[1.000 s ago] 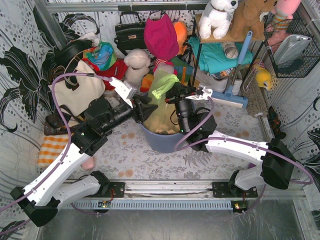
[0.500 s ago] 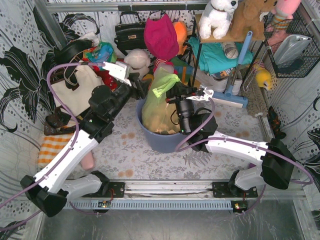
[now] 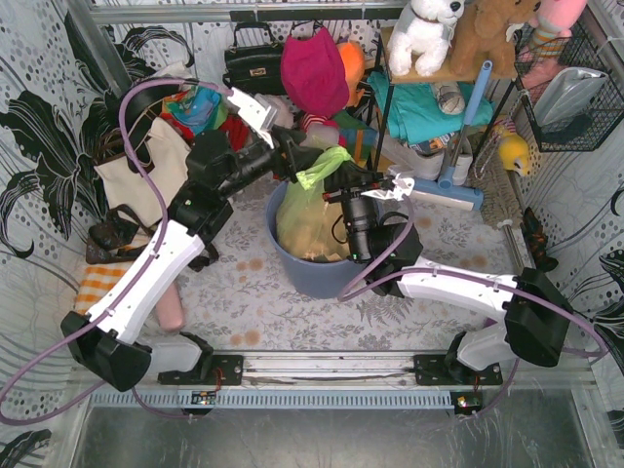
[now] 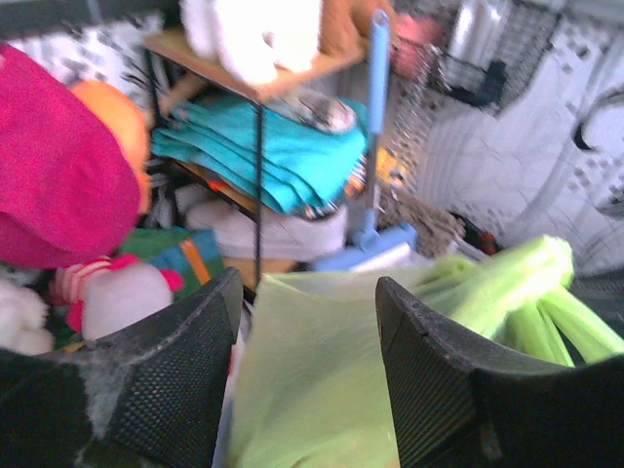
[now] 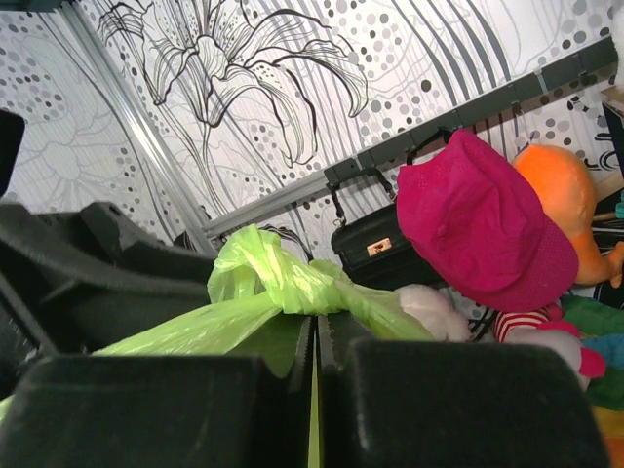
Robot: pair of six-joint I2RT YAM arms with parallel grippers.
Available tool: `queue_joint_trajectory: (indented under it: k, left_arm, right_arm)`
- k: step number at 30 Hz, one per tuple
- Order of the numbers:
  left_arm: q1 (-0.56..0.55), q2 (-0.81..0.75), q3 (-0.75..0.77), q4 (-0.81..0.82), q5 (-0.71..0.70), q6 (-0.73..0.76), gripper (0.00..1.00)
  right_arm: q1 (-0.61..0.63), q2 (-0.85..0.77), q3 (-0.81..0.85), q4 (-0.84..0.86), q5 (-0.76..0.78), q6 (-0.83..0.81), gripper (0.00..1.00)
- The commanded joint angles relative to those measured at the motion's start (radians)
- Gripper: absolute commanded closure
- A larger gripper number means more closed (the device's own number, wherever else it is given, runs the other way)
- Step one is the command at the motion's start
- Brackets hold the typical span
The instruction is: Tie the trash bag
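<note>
— What are the arms like?
— The left arm (image 3: 146,283) and right arm (image 3: 458,286) match: white shells, black joints, purple cables (image 3: 125,117) looping back from the fingers.
— And the fingers?
— Black. The left fingers (image 4: 175,380) have grid-textured pads, and a white bracket (image 3: 255,107) sits just behind them.

Bright, even light in the top view, shadows faint. The left wrist view runs soft, trash bag (image 4: 322,370) blurred, pale glare far right.

This is a lab cell dressed as a cluttered home corner, with flower-print wall panels (image 3: 39,117) on metal framing (image 3: 244,12). At one o'clock plush toys (image 3: 426,29) crowd a shelf (image 3: 429,75), and at twelve a black handbag (image 3: 255,60) hangs.
</note>
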Motion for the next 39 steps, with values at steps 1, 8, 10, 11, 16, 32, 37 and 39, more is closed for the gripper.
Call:
queue_joint_trajectory:
  k: [1, 8, 10, 11, 16, 32, 37, 39]
  left_arm:
    - [0.002, -0.084, -0.071, -0.021, 0.12, -0.007, 0.38]
    - [0.002, -0.127, -0.126, -0.06, 0.23, -0.047, 0.41]
    - [0.003, -0.134, -0.154, -0.061, 0.255, -0.059, 0.41]
    - [0.002, -0.14, -0.169, -0.062, 0.257, -0.064, 0.42]
    - [0.002, -0.158, -0.221, -0.075, 0.279, -0.084, 0.43]
    - [0.002, -0.271, -0.196, -0.231, 0.059, -0.028, 0.42]
    - [0.002, -0.339, -0.155, -0.26, -0.077, -0.055, 0.42]
    - [0.002, -0.369, -0.15, -0.249, -0.115, -0.08, 0.42]
  right_arm:
    - [0.006, 0.025, 0.006, 0.12, -0.014, -0.084, 1.0]
    - [0.006, 0.062, 0.006, 0.22, -0.107, -0.174, 1.0]
    - [0.006, 0.074, -0.001, 0.259, -0.141, -0.205, 1.0]
    - [0.007, 0.078, -0.006, 0.276, -0.161, -0.216, 1.0]
    - [0.006, 0.111, -0.017, 0.369, -0.259, -0.314, 1.0]
    - [0.007, 0.128, -0.038, 0.36, -0.526, -0.466, 1.0]
    - [0.006, 0.139, -0.041, 0.383, -0.572, -0.485, 1.0]
    - [0.006, 0.14, -0.038, 0.383, -0.585, -0.496, 1.0]
